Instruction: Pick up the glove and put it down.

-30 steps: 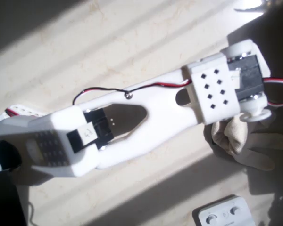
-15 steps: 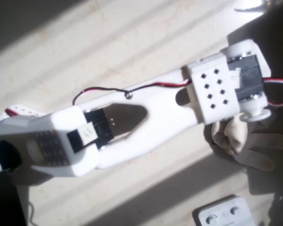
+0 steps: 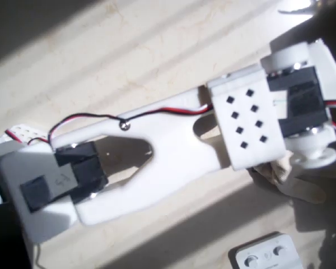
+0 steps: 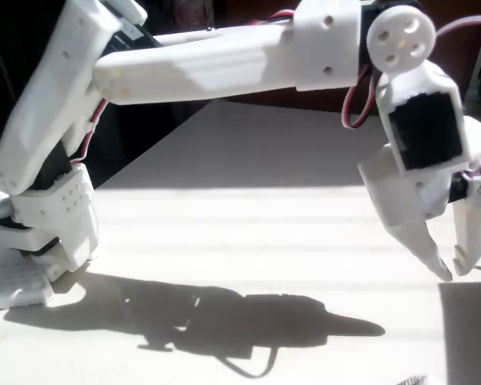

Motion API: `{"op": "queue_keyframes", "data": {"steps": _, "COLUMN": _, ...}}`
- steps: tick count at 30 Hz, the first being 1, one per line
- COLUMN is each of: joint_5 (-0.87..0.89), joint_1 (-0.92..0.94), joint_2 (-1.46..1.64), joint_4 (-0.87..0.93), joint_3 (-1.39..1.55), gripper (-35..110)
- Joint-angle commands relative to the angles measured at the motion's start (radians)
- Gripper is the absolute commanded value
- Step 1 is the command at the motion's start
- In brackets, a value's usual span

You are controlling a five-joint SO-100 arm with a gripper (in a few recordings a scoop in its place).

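Gripper hangs above the sunlit table with its two white fingertips slightly apart and nothing between them.

Seen from the fixed view, the fingertips point down and clear the tabletop, and the arm's shadow lies dark across the pale surface below. From overhead, the glove lies flat on the table at the right, an off-white, wrinkled cloth with stubby fingers reaching right; the white wrist housing covers much of it, so only its lower edge and fingers show. A white plastic box with round buttons sits at the bottom edge, cut off by the frame. Hard sunlight and deep shadow blur the glove's outline.
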Motion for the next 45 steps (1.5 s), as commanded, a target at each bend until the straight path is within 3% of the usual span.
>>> {"op": "queue_keyframes", "data": {"steps": 1, "joint_5": 0.006, "joint_1": 0.017, "joint_2": 0.275, "joint_4": -0.141, "joint_3": 0.21, "gripper": 2}}
{"op": "queue_keyframes", "data": {"steps": 8, "joint_5": 0.006, "joint_1": 0.026, "joint_2": 0.724, "joint_4": -0.506, "joint_3": 0.736, "gripper": 2}}
{"op": "queue_keyframes", "data": {"steps": 13, "joint_5": 0.006, "joint_1": 0.028, "joint_2": 1.009, "joint_4": -0.624, "joint_3": 1.054, "gripper": 2}}
{"op": "queue_keyframes", "data": {"steps": 35, "joint_5": -0.006, "joint_1": 0.026, "joint_2": 1.982, "joint_4": -0.624, "joint_3": 1.999, "gripper": 2}}
{"op": "queue_keyframes", "data": {"steps": 45, "joint_5": -0.006, "joint_1": 0.026, "joint_2": 2.238, "joint_4": -0.623, "joint_3": 2.218, "gripper": 2}}
